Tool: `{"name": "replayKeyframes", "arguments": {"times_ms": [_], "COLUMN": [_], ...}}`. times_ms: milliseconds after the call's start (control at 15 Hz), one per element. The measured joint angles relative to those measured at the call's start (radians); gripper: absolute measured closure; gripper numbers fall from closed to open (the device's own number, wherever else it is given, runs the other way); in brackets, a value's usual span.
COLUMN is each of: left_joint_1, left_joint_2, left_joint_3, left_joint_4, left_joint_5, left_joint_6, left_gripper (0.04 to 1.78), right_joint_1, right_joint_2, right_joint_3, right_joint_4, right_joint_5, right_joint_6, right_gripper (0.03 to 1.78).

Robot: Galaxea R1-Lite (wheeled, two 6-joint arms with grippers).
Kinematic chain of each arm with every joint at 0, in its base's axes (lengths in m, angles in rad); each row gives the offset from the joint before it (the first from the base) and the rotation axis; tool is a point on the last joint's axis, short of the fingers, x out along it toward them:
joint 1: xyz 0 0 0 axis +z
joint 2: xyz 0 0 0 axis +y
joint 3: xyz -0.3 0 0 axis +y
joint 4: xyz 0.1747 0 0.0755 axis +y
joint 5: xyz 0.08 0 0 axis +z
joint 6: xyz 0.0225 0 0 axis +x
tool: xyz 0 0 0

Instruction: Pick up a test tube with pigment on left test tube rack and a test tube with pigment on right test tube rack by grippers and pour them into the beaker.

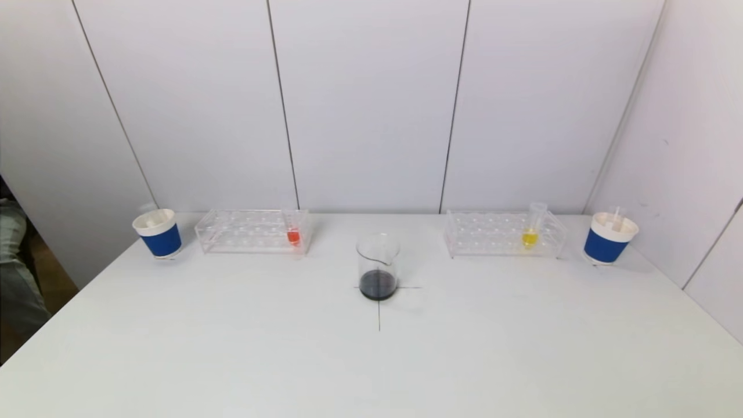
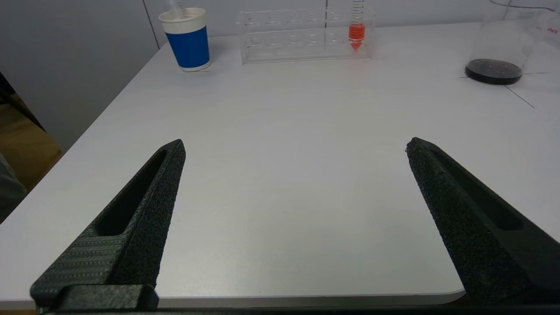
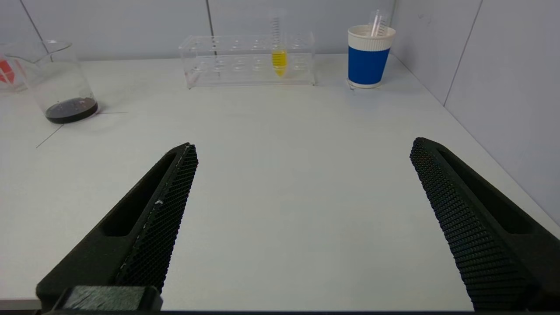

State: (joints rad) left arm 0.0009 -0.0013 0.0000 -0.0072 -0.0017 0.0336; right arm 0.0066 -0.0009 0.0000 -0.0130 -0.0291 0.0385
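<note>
Nearest the table's front edge, the left gripper hangs over bare white table with its fingers spread wide and nothing between them; the right gripper does the same on its own side, fingers released, grasping nothing; neither arm shows from the head camera; further in, dead centre on a black cross mark, stands the beaker, upright, a dark layer pooled at its bottom; beyond it to the left sits the left test tube rack, clear plastic, with the orange test tube upright in its end nearest the beaker; over to the right, the right test tube rack holds the yellow test tube, also upright; at the far corners, a blue paper cup on the left and another blue cup on the right.
</note>
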Motion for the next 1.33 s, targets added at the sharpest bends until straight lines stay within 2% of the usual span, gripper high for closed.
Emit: {"name": "replayKeyframes", "arguments": {"times_ms": [1333], "left_joint_1": [0.000], "left_joint_2": [0.001], "left_joint_3": [0.000], "left_joint_4": [0.000], "left_joint_5": [0.000], "left_joint_6": [0.000], "left_gripper": [0.06], "right_joint_1": [0.000], "right_joint_2": [0.000], "right_joint_3": [0.000], "right_joint_4": [0.000], "right_joint_5": [-0.001], "right_joint_6": [0.001], "right_gripper": [0.04]}}
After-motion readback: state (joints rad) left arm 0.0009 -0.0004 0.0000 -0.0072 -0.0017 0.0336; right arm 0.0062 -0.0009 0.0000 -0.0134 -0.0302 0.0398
